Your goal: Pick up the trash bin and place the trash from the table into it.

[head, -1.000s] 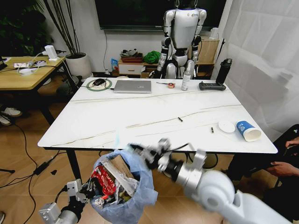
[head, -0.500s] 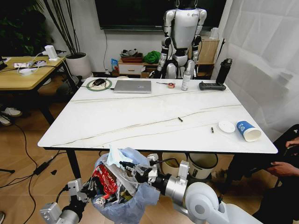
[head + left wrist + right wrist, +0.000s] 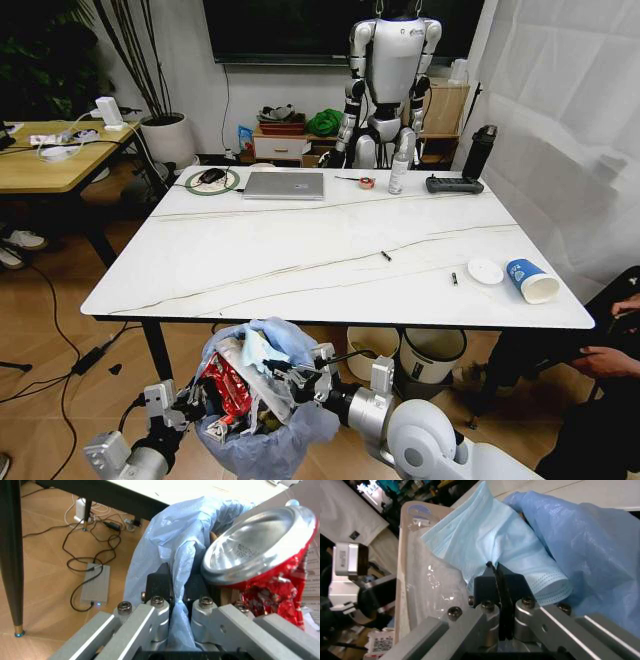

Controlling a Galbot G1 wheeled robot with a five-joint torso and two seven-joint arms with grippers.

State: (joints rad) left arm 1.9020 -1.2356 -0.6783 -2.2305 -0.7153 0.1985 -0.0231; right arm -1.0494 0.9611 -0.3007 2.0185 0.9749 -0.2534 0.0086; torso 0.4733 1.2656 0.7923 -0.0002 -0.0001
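The trash bin (image 3: pixel 285 425), lined with a crinkly light-blue bag (image 3: pixel 155 536), hangs below the table's (image 3: pixel 300 240) front edge. My left gripper (image 3: pixel 195 405) is shut on the bin's rim, pinching the bag between its fingers (image 3: pixel 160 585). My right gripper (image 3: pixel 285 372) is at the bin's mouth, shut on a pale-blue mask (image 3: pixel 490 536) that lies over the rubbish. Inside are a crushed red can (image 3: pixel 260 555) and a clear plastic tray (image 3: pixel 427 588). On the table's right lie a white lid (image 3: pixel 485 271) and a blue-white paper cup (image 3: pixel 530 281).
A silver laptop (image 3: pixel 285 185), a white bottle (image 3: pixel 398 172) and a black remote (image 3: pixel 454 185) line the table's far side. Under the table stand a cream bin (image 3: pixel 372 345) and a white bin (image 3: pixel 432 352). A seated person (image 3: pixel 610 350) is at the right.
My right gripper has come down from the table's front edge with the mask, which now rests in the bin's mouth. The left gripper and the bin have stayed put.
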